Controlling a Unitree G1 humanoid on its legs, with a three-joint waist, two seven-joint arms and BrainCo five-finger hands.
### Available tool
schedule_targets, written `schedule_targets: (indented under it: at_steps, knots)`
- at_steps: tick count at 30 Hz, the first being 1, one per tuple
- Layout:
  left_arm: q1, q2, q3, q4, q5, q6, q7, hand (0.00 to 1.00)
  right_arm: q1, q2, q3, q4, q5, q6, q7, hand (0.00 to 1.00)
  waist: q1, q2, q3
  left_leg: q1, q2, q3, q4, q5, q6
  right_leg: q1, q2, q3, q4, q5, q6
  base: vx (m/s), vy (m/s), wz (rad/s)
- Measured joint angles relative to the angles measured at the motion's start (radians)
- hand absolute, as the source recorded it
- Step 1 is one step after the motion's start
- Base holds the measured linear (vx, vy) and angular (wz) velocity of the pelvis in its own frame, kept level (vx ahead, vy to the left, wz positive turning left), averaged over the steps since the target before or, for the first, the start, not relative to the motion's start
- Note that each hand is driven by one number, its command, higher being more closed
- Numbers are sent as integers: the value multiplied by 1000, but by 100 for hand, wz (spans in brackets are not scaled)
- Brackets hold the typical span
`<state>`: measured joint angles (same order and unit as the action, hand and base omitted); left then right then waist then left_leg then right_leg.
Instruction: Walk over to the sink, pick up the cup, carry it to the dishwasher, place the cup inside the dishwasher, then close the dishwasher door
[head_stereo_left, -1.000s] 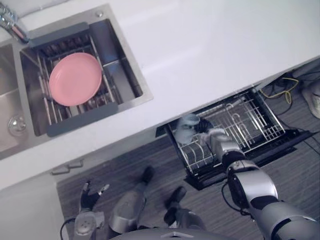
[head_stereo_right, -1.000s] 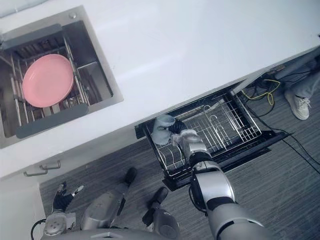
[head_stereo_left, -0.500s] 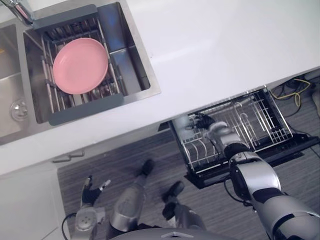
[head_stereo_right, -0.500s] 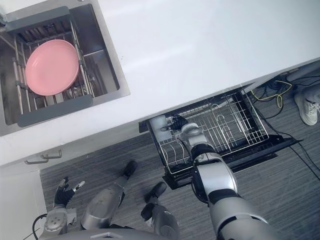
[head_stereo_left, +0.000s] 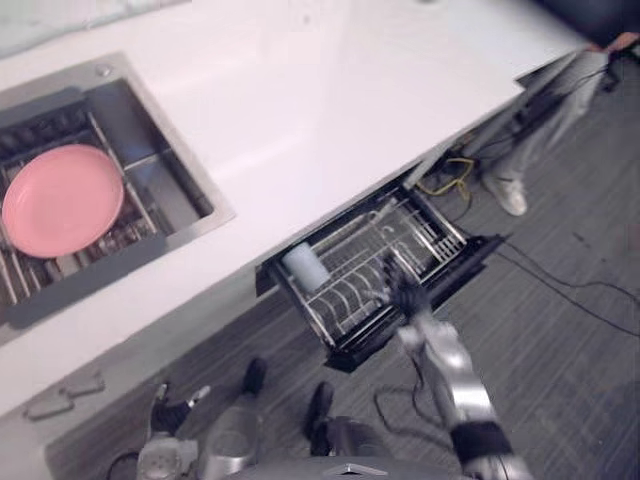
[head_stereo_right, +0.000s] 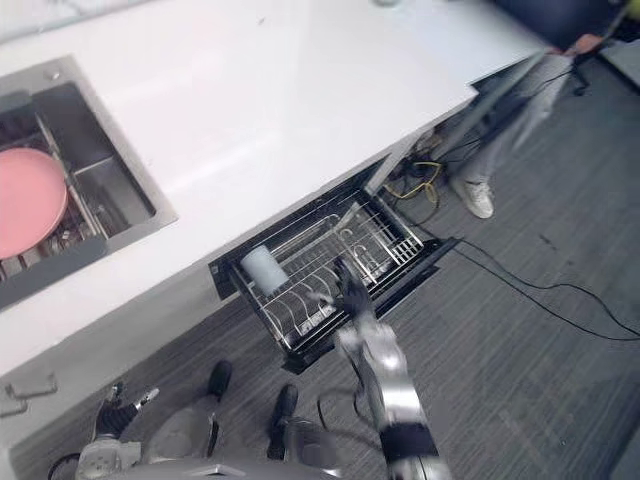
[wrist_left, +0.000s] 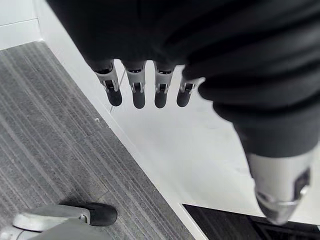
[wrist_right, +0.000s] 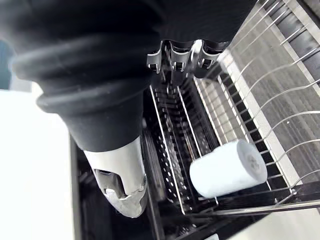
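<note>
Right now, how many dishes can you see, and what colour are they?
Pink plate: 1
White cup: 1
Total: 2 dishes

Both eye views look steeply down, sharing the dishwasher (head_stereo_left: 452, 268), which the right wrist view faces from close.
</note>
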<state>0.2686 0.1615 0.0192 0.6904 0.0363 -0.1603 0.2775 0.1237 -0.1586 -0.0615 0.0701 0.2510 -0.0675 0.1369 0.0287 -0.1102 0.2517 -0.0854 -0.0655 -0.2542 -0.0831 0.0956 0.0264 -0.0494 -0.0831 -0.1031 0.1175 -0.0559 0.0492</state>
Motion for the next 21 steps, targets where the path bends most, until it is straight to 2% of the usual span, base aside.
schedule_targets:
  at_steps: [1, 2, 4, 6, 7, 8, 9, 10, 11, 12, 13, 14, 15, 16, 17, 19, 20, 21]
  knots:
    - [-1, 1, 19, 3, 10, 1, 0, 0, 77, 24, -40, -67, 29, -20, 26, 0, -11, -18, -14, 13, -14, -25, 6, 4, -7, 13, -11, 24, 8, -42, 8, 94, 28, 71]
    - [-1, 1, 25, 6, 9, 2, 1, 0, 99, 33, -45, -95, 40, -30, 37, 0, -11, -24, -20, 17, -20, -34, 6, 14, -19, 21, -17, 19, 9, -55, 26, 78, -44, 57]
    - [4, -16, 42, 11, -3, 5, 8, 0, 93, 32, -58, -142, 85, -58, 85, 0, -13, -4, -31, 33, -12, -63, 9, 33, -33, 54, -12, -20, 11, -61, 23, -19, -106, 49]
    - [11, -40, 58, 12, -13, -3, 15, 0, 69, 32, -60, -159, 108, -60, 105, 0, -8, 17, -37, 22, -11, -72, 35, 18, -41, 77, -6, -49, 10, -65, 17, -72, -73, 48]
    - [24, -59, 85, 21, -13, -16, 20, 0, 58, 34, -66, -192, 113, -58, 115, 0, -3, 41, -48, 3, 5, -9, 63, -35, -30, 93, 1, -89, 3, -60, 11, -108, -89, 67]
    - [37, -83, 107, 42, -13, -27, 23, 0, 50, 29, -86, -220, 117, -56, 126, 0, -15, 56, -75, -32, 46, 161, 121, -73, -10, 108, 0, -134, -33, -38, 3, -99, -64, 82]
    - [38, -89, 114, 54, -14, -31, 22, 0, 38, 26, -108, -225, 121, -56, 130, 0, -20, 50, -77, -74, 70, 252, 213, -109, 6, 115, -16, -157, -54, -33, 6, -112, -16, 88]
    - [39, -95, 121, 83, -14, -33, 21, 0, 8, 9, -154, -218, 152, -49, 140, 0, -24, 80, -80, -152, 148, 410, 479, -187, 43, 122, -22, -194, -45, -31, 5, -114, 87, 58]
    - [47, -107, 120, 110, -14, -32, 18, 0, -9, -14, -186, -221, 185, -38, 144, 0, -25, 100, -86, -174, 205, 491, 680, -230, 63, 121, -25, -206, -18, -34, 7, -120, 100, 33]
    - [70, -116, 117, 115, -14, -31, 18, 0, -10, -29, -207, -234, 209, -37, 144, 0, -26, 126, -98, -174, 241, 522, 756, -229, 61, 114, -21, -212, 15, -44, 13, -113, 71, 41]
    - [84, -136, 101, 105, -14, -29, 17, 0, -6, -47, -244, -260, 248, -38, 147, 0, -42, 171, -115, -192, 235, 549, 723, -215, 26, 62, -2, -209, 88, -104, 4, -153, -6, 118]
    - [71, -114, 108, 106, -15, -26, 13, 0, 8, -33, -276, -256, 263, -37, 149, 0, -97, 107, -162, -122, 130, 483, 456, -167, -26, 22, 6, -183, 37, -130, -47, -176, -66, 170]
    - [58, -87, 121, 109, -14, -28, 7, 0, 10, -17, -299, -262, 265, -39, 152, 0, -120, 92, -171, -89, 100, 494, 404, -186, 9, 19, -18, -187, 12, -66, -54, -182, -128, 199]
    - [35, -88, 137, 123, -15, -18, -6, 0, 12, -14, -345, -253, 272, -41, 155, 0, -128, 93, -171, -54, 164, 584, 549, -273, 42, 15, -32, -253, 25, -55, -38, -80, -56, 156]
    - [36, -103, 135, 125, -15, -17, -11, 0, 12, -14, -360, -255, 272, -37, 153, 0, -126, 121, -186, 43, 211, 619, 488, -274, -17, 16, -31, -290, 35, -51, -35, -61, 22, 132]
    - [21, -127, 109, 124, -12, -18, -26, 0, 4, -16, -380, -255, 273, -36, 139, 0, -138, 158, -209, 123, 215, 600, 285, -251, -102, -24, -44, -349, 66, -49, -26, -90, 190, 100]
    - [12, -135, 77, 124, -5, -24, -35, 0, -7, -11, -386, -255, 274, -31, 134, 0, -140, 176, -220, 141, 191, 593, 180, -232, -95, -47, -54, -365, 78, -43, -16, -179, 300, 120]
    - [0, -133, 40, 127, 19, -37, -46, 0, -24, 16, -384, -254, 300, -21, 114, 0, -140, 166, -214, 139, 175, 581, 113, -222, -89, -53, -68, -399, 73, -27, 4, -141, 228, 93]
